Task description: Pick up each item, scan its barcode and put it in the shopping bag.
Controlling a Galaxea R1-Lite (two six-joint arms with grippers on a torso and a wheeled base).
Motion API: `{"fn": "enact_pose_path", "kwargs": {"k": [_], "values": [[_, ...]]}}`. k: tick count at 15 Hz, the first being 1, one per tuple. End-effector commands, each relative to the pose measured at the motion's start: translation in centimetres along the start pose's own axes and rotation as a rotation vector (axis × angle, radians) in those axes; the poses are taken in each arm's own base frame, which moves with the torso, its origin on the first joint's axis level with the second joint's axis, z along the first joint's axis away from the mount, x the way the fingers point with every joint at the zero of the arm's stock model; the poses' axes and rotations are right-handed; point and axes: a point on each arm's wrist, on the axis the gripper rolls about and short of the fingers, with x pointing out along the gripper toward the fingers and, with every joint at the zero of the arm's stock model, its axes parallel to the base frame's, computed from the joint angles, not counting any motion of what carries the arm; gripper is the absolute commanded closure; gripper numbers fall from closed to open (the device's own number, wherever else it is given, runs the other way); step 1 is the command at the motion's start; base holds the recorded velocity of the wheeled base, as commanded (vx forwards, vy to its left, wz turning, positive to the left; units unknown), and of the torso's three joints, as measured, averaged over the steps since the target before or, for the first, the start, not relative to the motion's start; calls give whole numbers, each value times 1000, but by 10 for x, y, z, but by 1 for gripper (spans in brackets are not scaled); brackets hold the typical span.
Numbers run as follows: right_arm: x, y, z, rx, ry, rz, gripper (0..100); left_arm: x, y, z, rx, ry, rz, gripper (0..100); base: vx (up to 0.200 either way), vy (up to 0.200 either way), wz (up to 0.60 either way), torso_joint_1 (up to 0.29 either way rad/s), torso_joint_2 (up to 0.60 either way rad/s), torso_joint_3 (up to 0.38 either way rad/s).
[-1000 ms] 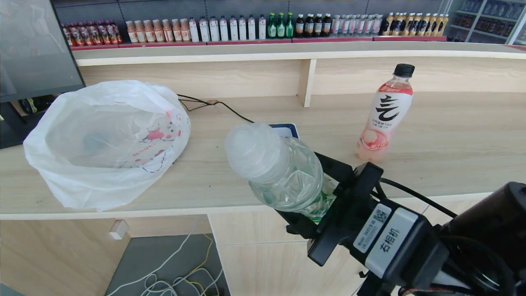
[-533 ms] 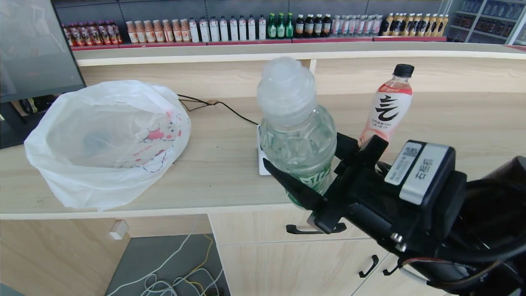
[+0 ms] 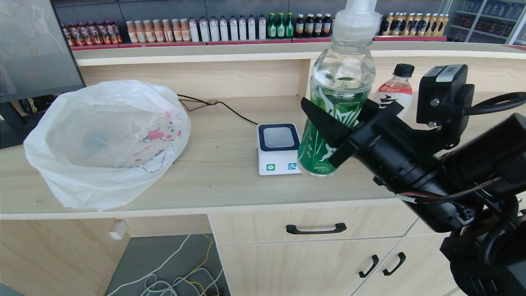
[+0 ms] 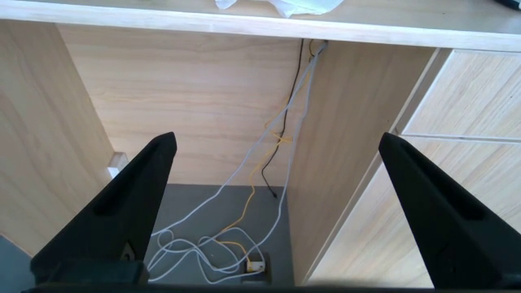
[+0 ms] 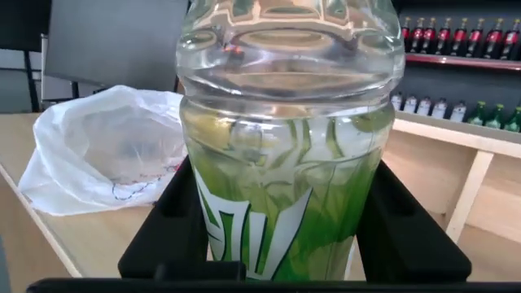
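Note:
My right gripper (image 3: 349,127) is shut on a clear bottle with a green label (image 3: 337,102) and holds it upright in the air, just right of the white barcode scanner (image 3: 278,149) on the counter. The same bottle (image 5: 289,155) sits between the black fingers (image 5: 175,216) in the right wrist view. A pink-and-white drink bottle (image 3: 395,91) stands on the counter behind the gripper, partly hidden. The white shopping bag (image 3: 104,139) lies open on the counter's left, and also shows as the bag (image 5: 106,155). My left gripper (image 4: 277,207) is open below the counter, over floor cables.
The wooden counter (image 3: 222,181) has a raised back ledge (image 3: 197,53) with a divider. A black cable (image 3: 213,105) runs from the scanner toward the back. A dark monitor (image 3: 35,45) stands at the far left. Drawers with black handles (image 3: 315,228) sit under the counter.
The right arm has raised the green bottle and swung it from tilted toward the camera to upright, moving it rightward and uncovering the scanner. The bag and pink bottle have not moved.

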Motion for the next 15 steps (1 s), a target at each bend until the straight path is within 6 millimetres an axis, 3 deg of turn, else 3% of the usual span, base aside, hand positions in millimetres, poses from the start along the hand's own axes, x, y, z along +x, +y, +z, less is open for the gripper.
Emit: {"fn": "enact_pose_path", "kwargs": {"k": [1,8,15], "values": [[-1,-14,-3,22,14,-71,100,0,0,0,1,0,0,0,0,0,0,0,0,0],[-2,-55,1,87,-16,-256,100,0,0,0,-1,0,0,0,0,0,0,0,0,0],[-6,-67,-3,105,-6,-306,100,0,0,0,1,0,0,0,0,0,0,0,0,0]]}}
